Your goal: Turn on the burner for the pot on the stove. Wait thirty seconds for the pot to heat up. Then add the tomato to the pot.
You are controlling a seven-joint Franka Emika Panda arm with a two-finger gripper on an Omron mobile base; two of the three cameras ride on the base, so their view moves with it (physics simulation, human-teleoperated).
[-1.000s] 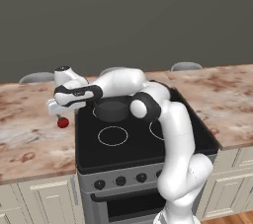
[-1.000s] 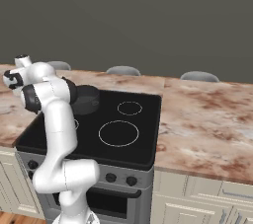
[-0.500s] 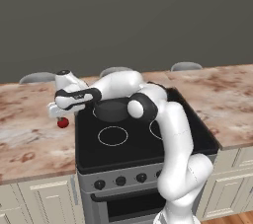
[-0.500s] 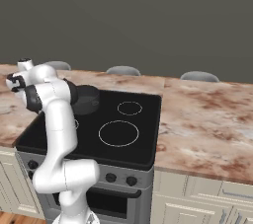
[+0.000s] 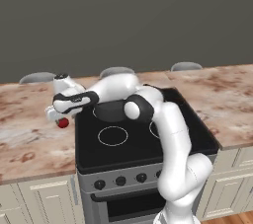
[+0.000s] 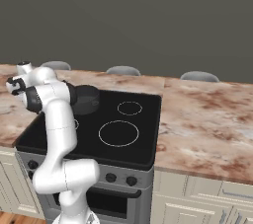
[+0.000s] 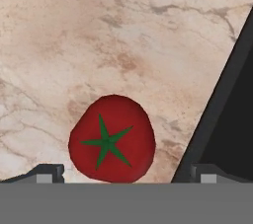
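Note:
The tomato (image 5: 63, 123) is a small red ball lying on the marble counter just left of the stove (image 5: 99, 156). My gripper (image 5: 56, 117) hangs right over it, open. In the hand view the tomato (image 7: 111, 139) shows its green star, and the gripper (image 7: 127, 172) has one dark fingertip wide on each side of it, with the stove's black edge (image 7: 232, 109) to the right. The dark grey pot (image 5: 111, 111) stands on the back left of the glass top, partly behind my arm, and is also plain in the right base view (image 6: 85, 99). The burner under the pot is hidden.
White rings mark the glass: a front left one (image 5: 112, 135), and a large ring (image 6: 118, 133) and a small ring (image 6: 130, 108). Black knobs (image 5: 121, 181) line the steel front. Marble counter (image 5: 29, 139) runs on both sides. Grey stool tops (image 5: 186, 66) stand behind.
The hand has sunk slightly closer to the tomato. The jaws have stayed open, and the tomato and pot have not moved.

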